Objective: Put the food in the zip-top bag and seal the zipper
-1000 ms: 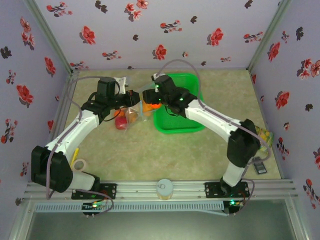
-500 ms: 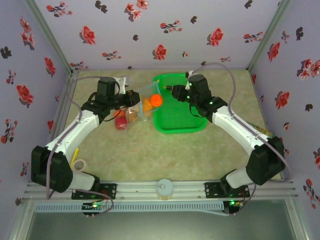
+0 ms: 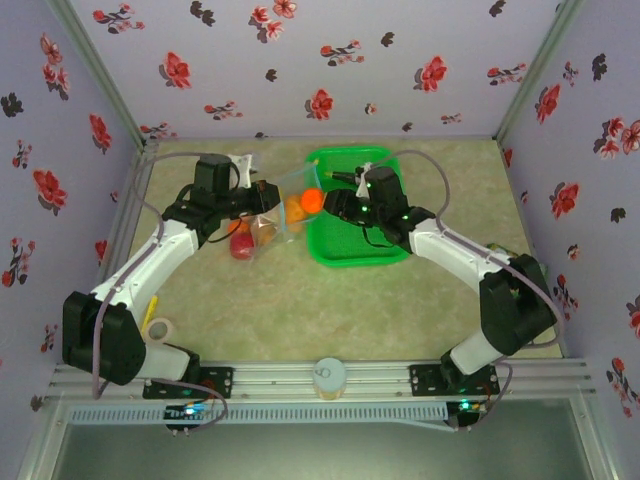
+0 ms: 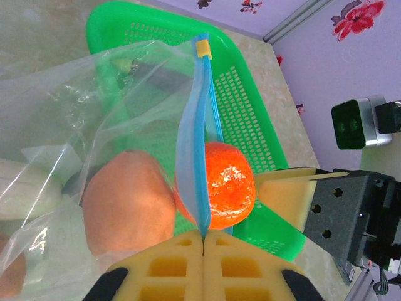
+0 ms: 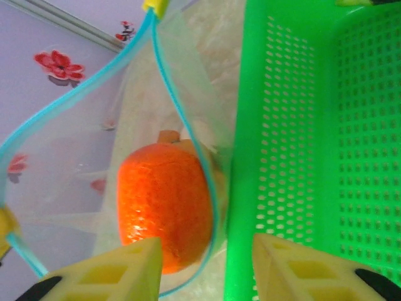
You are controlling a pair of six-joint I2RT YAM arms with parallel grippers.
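one clear bag [image 4: 94, 106], one green basket [image 4: 250, 106], one bright orange [image 4: 229, 185], one brownish lump [image 4: 125, 207], one red tomato [image 3: 241, 246].

A lab test booth: floral-papered walls [image 3: 320, 60], aluminium rail [image 3: 270, 378].

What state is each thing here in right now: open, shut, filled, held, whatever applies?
zip-top bag, held up, mouth open.
zipper, unsealed, its two strips parted.
orange, inside the bag's mouth.
potato-like lump, inside the bag.
left gripper, shut on the bag's rim.
right gripper, open, holding nothing.
green basket, upright on the table.
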